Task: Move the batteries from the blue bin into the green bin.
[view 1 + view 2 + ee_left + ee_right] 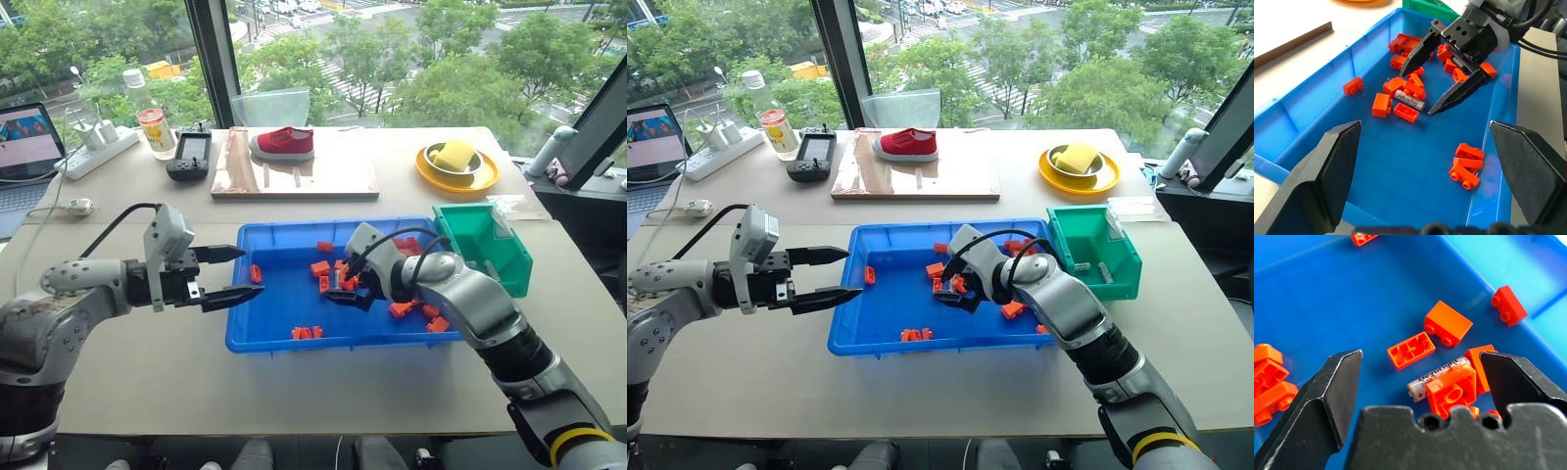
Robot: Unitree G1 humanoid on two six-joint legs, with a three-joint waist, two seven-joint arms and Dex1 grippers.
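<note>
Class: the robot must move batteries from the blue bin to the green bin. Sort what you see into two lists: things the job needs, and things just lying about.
Needed for the job:
battery
blue bin
green bin
right gripper

Just lying about:
orange blocks
red shoe
yellow dish
bottle
power strip

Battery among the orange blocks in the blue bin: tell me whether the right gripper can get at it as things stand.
Probably yes. The right gripper hangs open just above the battery in the blue bin, but an orange block lies over one end of the battery, so the jaws may catch it too.
</note>
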